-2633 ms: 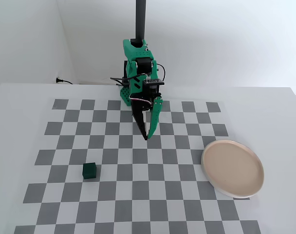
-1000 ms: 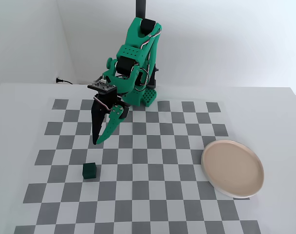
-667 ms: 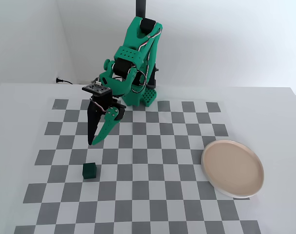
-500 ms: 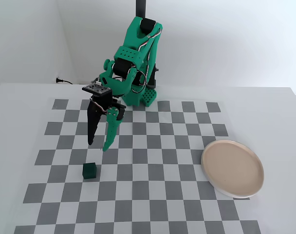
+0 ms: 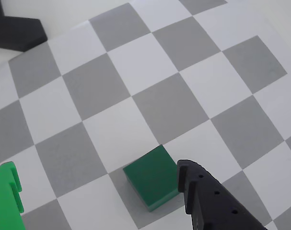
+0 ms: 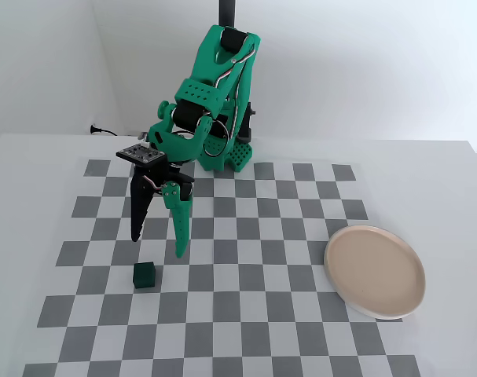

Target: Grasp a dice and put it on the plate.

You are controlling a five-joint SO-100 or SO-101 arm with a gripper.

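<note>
Dice beside black tool finger; plate only in fixed view

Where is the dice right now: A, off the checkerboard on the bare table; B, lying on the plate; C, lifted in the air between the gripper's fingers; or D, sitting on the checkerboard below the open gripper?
D: in the fixed view the dice rests on the checkerboard just below the open gripper, and the plate is empty.

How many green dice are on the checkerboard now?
1. The dice sits near the board's lower left in the fixed view, beside the black finger in the wrist view, far from the plate. No others show.
</note>
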